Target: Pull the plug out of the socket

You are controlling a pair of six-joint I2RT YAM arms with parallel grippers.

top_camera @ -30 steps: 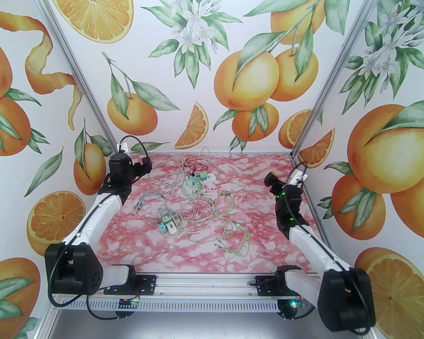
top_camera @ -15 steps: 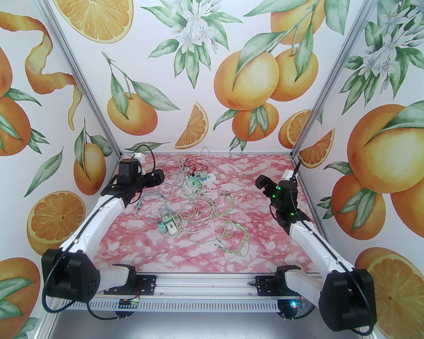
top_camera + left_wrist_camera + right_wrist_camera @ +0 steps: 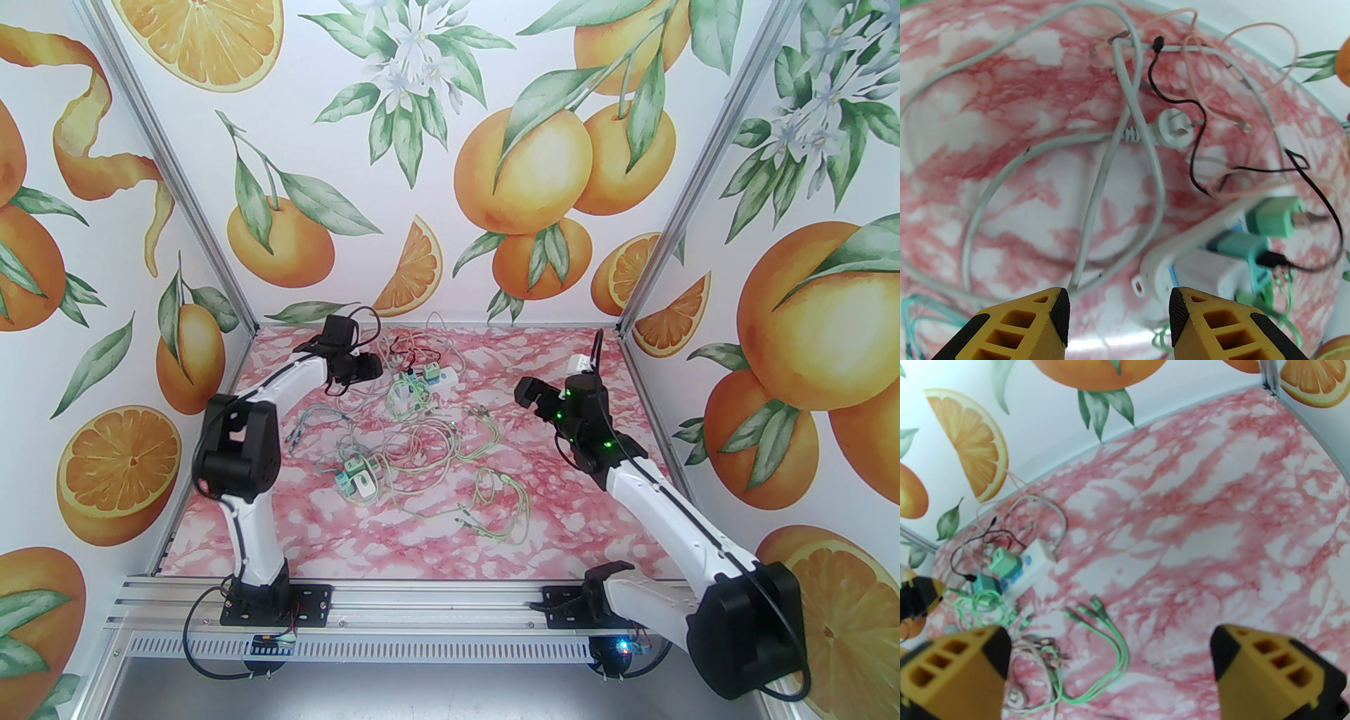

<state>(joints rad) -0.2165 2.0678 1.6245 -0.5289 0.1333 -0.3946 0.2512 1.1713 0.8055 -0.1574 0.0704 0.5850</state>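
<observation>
Left jaws part-open, empty, over worktop (image 3: 1005, 105); socket strip (image 3: 1177, 246) at 4 o'clock, prob. to pin it. Green plug (image 3: 1274, 216) seated in strip. Right jaws wide, empty, plug at 10 o'clock, ready for pull.

Left claw (image 3: 1118, 316) half-spread, right claw (image 3: 1110, 653) wide.

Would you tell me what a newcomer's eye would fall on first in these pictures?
The walls printed with big oranges catch the eye first, enclosing a pink marbled table. Across its middle sprawls a tangle of cables, and behind it lies a white power strip with a green plug in it. The left gripper hangs just short of the strip's end, jaws apart.
</observation>
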